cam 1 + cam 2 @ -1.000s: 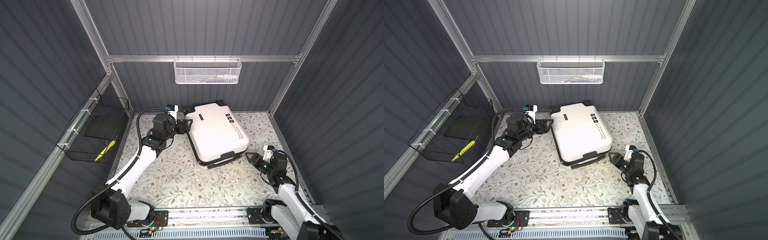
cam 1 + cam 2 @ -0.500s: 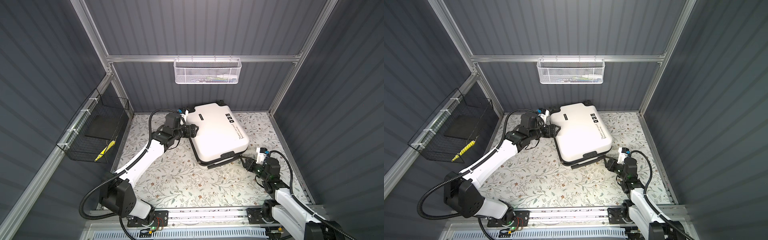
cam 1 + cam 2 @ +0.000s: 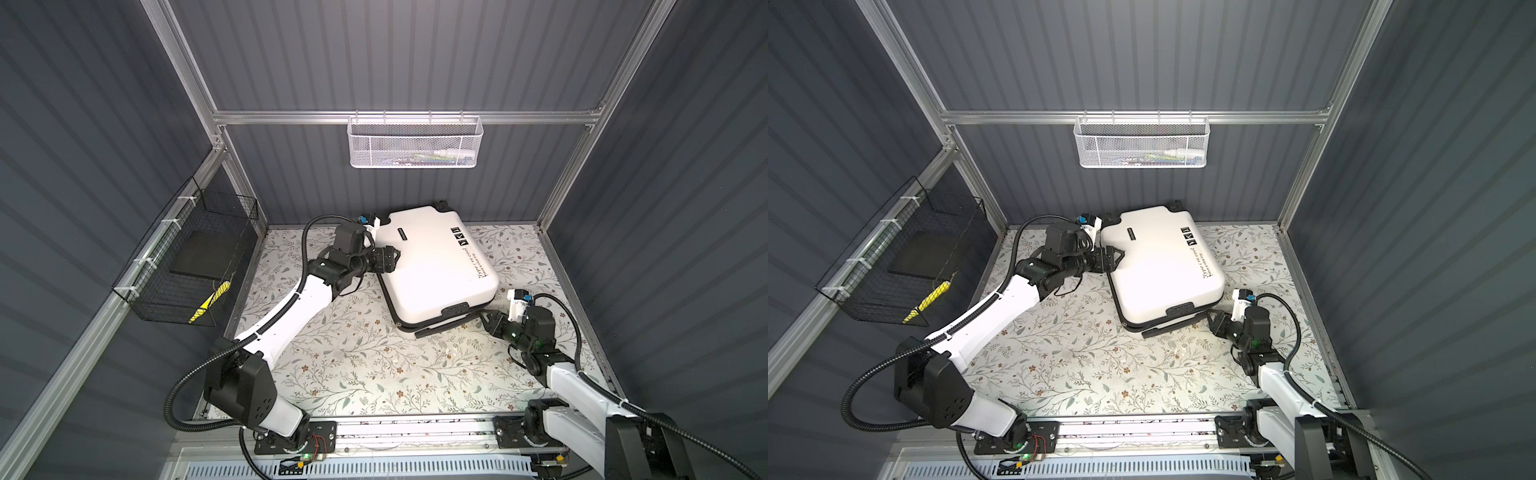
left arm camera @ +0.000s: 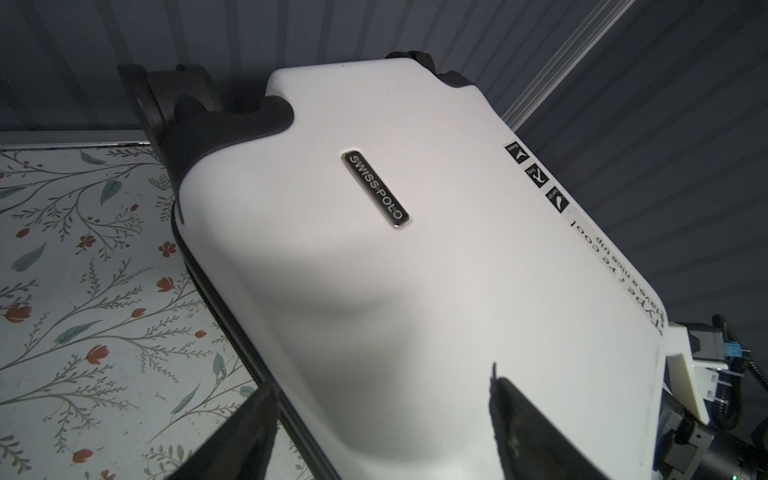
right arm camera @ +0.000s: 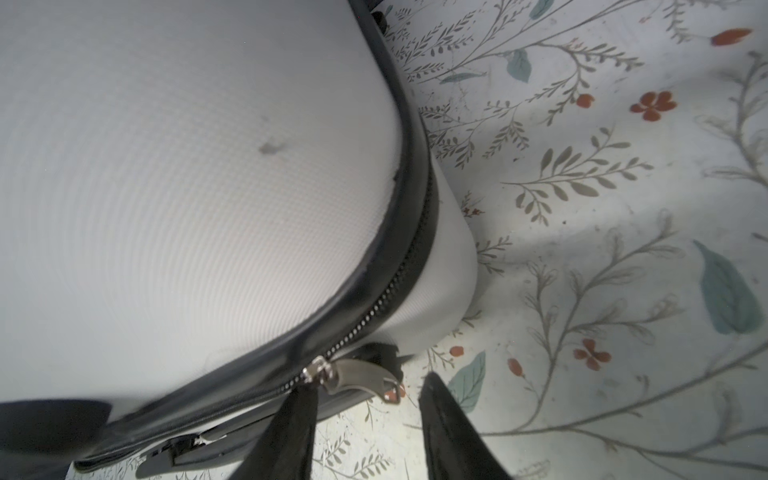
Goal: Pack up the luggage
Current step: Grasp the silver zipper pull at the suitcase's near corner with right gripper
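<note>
Top views, both: 1 luggage (image 3: pixel 436 270), shells together, flat on the floral table (image 3: pixel 353 374), at 12–1 o'clock of the table centre, handle end toward 6.
2 baskets: mesh basket (image 3: pixel 415 145) on the back rail at 12, wire basket (image 3: pixel 216 199) on the side wall at 9.
Left gripper (image 3: pixel 395 259) sits at the luggage's 9 o'clock edge. Right gripper (image 3: pixel 488 322) sits at its 5 o'clock corner.

Left wrist: left gripper (image 4: pixel 380 386) fingers spread wide over the luggage top; contact cannot be told.
Seen: 1 badge (image 4: pixel 376 189), 3 stickers (image 4: pixel 538 176), 2 wheels (image 4: pixel 174 91).

Right wrist: right gripper (image 5: pixel 370 386) fingers apart, 1 zipper pull (image 5: pixel 357 374) between them, not pinched.
</note>
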Tool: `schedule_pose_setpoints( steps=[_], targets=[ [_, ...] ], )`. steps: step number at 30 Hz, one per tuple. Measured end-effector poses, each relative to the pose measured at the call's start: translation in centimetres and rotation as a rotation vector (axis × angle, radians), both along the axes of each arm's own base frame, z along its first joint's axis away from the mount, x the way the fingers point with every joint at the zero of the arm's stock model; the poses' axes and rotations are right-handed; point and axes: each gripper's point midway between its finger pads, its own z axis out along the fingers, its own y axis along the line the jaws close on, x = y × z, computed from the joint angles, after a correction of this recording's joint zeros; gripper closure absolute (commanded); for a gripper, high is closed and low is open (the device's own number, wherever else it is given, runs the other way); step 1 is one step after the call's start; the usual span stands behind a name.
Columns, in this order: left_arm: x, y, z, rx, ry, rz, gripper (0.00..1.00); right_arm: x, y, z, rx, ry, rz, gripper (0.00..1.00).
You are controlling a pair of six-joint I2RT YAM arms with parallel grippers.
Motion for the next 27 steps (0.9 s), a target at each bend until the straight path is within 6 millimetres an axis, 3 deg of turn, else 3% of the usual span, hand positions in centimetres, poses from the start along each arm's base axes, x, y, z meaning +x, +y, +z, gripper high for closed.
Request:
schedule_pose_setpoints(
  steps=[12, 27],
  targets=[
    [0.0, -0.5, 0.9, -0.022, -0.019, -0.024, 0.19, 0.7, 0.9, -0.7, -0.004, 0.067, 0.063, 0.73],
    [0.3, -0.9, 0.4, -0.011, -0.023, -0.047, 0.19, 1.1, 0.7, -0.2, -0.028, 0.057, 0.061, 1.0]
  ],
)
